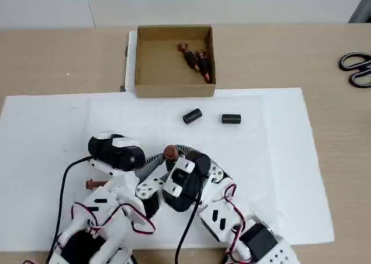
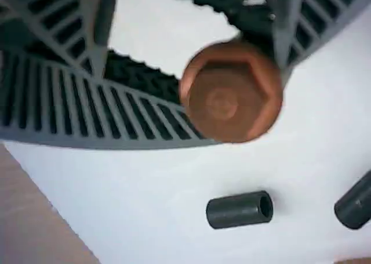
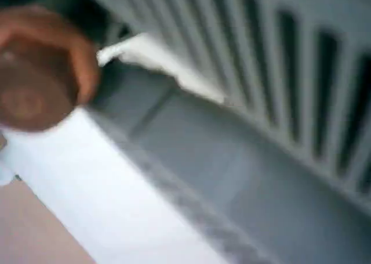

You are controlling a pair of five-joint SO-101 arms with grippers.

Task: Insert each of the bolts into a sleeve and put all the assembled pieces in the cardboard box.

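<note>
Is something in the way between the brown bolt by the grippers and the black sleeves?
No, nothing visible. Only bare white paper lies between the bolt and the nearer sleeve, with the other sleeve just beside it.

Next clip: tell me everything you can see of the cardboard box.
The cardboard box is a shallow, open-topped tray of plain brown cardboard, roughly square, lying flat on the wooden table. Its near wall meets the far edge of the white sheet. Inside, near the right-hand wall in the high view, lie two copper bolts in dark sleeves, close together and slanted. A white strip runs along its left outer side.
</note>
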